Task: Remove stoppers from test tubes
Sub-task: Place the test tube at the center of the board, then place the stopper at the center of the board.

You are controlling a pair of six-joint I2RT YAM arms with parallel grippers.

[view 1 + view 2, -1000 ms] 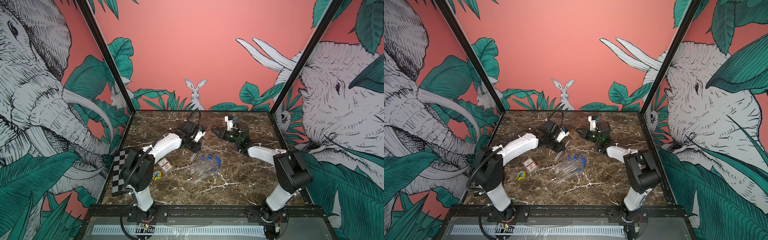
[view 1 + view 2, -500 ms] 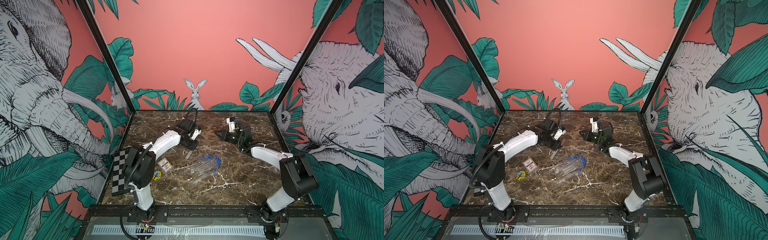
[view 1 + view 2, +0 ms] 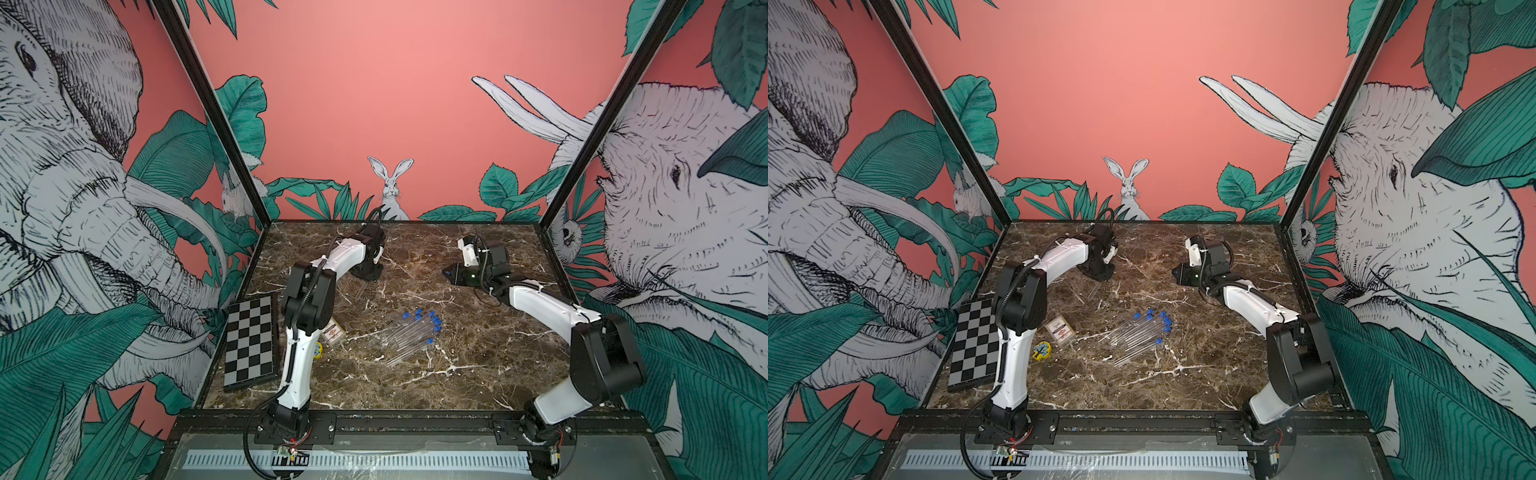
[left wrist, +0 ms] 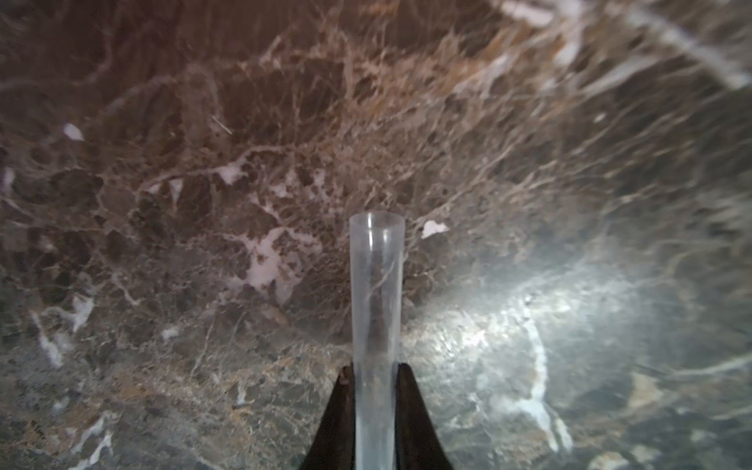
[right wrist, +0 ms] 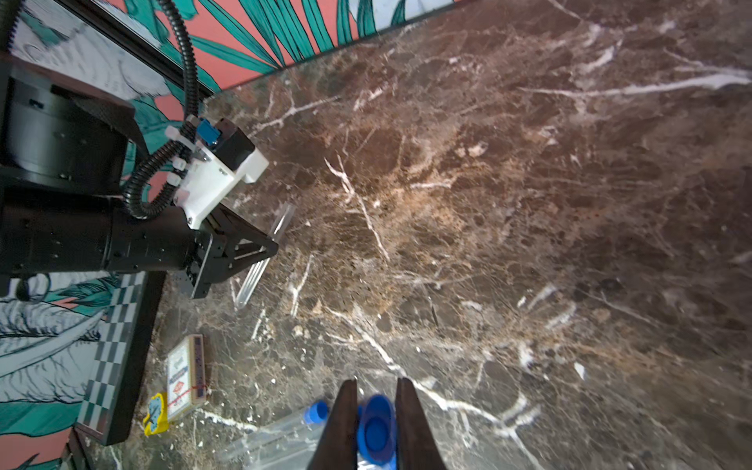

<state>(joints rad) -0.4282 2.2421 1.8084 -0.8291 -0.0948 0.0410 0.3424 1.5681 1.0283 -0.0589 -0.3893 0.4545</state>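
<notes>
Stopper [image 5: 376,427] pinched in right gripper [image 5: 376,384], open tube [image 4: 376,285] clamped in left gripper [image 4: 374,368], other tubes [image 3: 409,338] piled on table [image 3: 478,374].

The stoppers [image 5: 376,431] are blue, the table [image 5: 529,203] brown marble veined white.

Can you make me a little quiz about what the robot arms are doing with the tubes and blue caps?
1. Pick one: what does the right gripper pinch? A a blue stopper, B a card box, C nothing.
2. True or false: the tube in the left gripper has a plug in its mouth.
3. Fill in: the checkered board lies beside the robot's ___ arm.
Key: 1 A; 2 false; 3 left.
</notes>
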